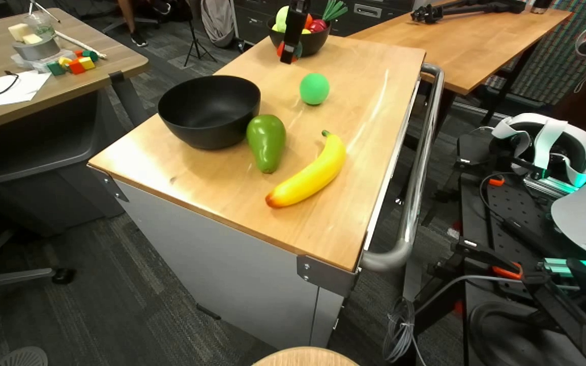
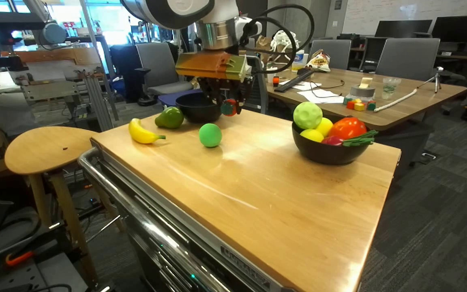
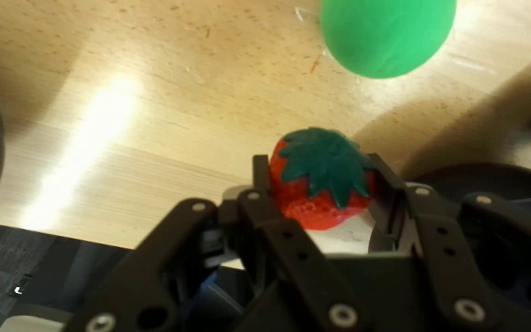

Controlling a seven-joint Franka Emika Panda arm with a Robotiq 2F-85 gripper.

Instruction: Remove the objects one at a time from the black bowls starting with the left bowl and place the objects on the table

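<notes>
fingers [image 3: 261, 171], half parted, grip the strawberry [image 3: 324, 182] between their tips, clear above the table [image 3: 191, 124].

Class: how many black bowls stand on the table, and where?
2: a black bowl beside the avocado, and a produce-filled bowl near the opposite end of the table.
</notes>
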